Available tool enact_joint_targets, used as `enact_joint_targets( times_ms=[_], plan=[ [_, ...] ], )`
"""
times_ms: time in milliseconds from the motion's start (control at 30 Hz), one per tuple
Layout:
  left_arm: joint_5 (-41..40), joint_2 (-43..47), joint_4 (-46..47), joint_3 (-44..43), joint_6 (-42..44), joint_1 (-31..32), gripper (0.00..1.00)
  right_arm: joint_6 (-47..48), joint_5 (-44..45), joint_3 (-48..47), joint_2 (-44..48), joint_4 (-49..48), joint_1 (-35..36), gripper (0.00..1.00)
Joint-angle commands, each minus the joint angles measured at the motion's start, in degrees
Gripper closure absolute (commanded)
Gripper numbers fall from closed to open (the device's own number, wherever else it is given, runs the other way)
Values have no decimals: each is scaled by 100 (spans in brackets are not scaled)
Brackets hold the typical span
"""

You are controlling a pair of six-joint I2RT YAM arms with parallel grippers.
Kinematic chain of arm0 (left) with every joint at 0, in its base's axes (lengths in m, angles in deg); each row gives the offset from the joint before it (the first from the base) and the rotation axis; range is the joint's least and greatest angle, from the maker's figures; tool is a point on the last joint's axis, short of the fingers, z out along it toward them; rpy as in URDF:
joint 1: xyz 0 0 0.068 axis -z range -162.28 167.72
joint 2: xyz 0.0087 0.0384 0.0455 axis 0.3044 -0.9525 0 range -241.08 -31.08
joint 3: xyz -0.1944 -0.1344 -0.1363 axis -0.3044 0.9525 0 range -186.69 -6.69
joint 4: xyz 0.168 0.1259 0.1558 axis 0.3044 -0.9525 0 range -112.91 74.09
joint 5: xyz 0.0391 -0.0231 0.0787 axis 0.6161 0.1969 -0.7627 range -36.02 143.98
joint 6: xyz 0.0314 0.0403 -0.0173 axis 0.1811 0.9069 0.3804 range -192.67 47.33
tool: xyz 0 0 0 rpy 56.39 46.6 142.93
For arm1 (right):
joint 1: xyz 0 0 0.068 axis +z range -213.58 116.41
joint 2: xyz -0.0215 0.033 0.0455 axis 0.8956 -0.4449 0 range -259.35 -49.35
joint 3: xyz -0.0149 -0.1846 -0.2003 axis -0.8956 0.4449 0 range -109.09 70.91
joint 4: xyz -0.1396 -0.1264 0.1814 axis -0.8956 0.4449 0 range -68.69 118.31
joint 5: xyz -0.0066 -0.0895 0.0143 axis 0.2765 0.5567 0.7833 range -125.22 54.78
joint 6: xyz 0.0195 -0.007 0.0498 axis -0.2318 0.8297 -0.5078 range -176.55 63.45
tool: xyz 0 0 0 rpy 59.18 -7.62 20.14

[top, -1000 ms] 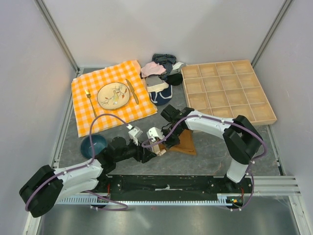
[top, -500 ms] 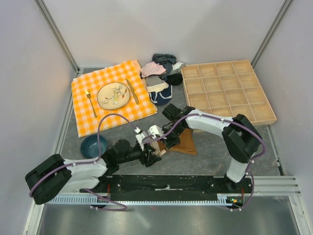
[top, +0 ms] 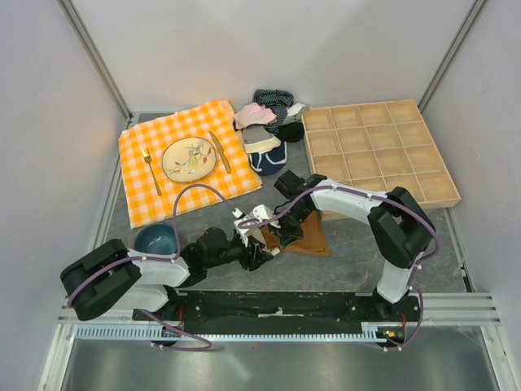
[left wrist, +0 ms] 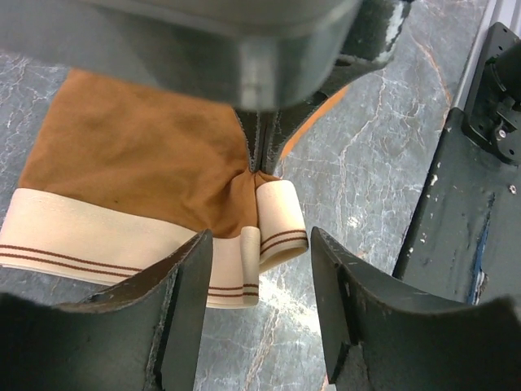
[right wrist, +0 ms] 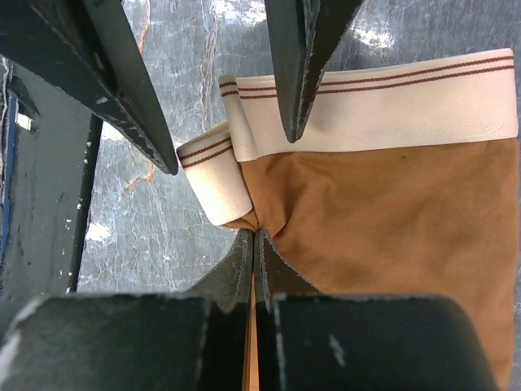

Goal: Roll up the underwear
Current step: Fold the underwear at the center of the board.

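Lying on the grey table (top: 350,252), the underwear (top: 311,238) is just in front of the two arms, close to the near edge. It is soft brown cloth with a cream band along one side. The band has two thin brown lines on it. One end of the band is curled over into a little loop. The rest lies flat with a few soft wrinkles.

The right pincer (right wrist: 255,236) is clenched tight on the brown cloth, just behind the loop. The left pincer (left wrist: 259,244) is released. Its two fingers are spread wide, one on each side of the curled end. I cannot tell if they touch the band.

A wooden tray (top: 378,151) with many square boxes sits at the far right. Its near corner is close to the underwear. A blue bowl (top: 155,239) sits by the left arm. A plate (top: 189,159) with a leafy picture rests on an orange checked cloth (top: 155,195). A fork (top: 151,169) lies on one side of the plate and a knife (top: 220,151) on the other. A heap of clothes (top: 267,122) lies at the back, between the checked cloth and the tray.

The black base plate (left wrist: 472,187) runs near the curled end. Bare grey table shows to the right of the underwear, out to the right arm's base.
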Motion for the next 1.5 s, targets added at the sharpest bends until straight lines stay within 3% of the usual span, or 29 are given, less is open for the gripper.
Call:
enact_joint_targets(
  times_ms=[0, 200, 533, 800, 1033, 1233, 1467],
  plan=[
    [-285, -154, 136, -160, 147, 66, 42, -25, -485, -129, -23, -76, -7, 99],
    [-348, -136, -23, -160, 156, 57, 51, -68, -670, -164, -58, -41, -121, 99],
    [-383, -14, 575, 174, -20, 49, 98, -244, -1101, -200, -198, -41, -341, 99],
    [-374, 136, 487, 227, -195, -13, 98, -376, -1093, -252, -251, -50, -385, 87],
    [-216, 250, 452, 306, -661, -320, 98, -411, -856, -130, 178, -50, -710, 61],
    [-31, 329, 338, 297, -723, -443, 98, 89, -223, 520, 890, -41, -754, 41],
    [100, 417, 241, 315, -741, -531, 98, 309, 410, 1372, 1366, -146, -745, 33]
  ],
)
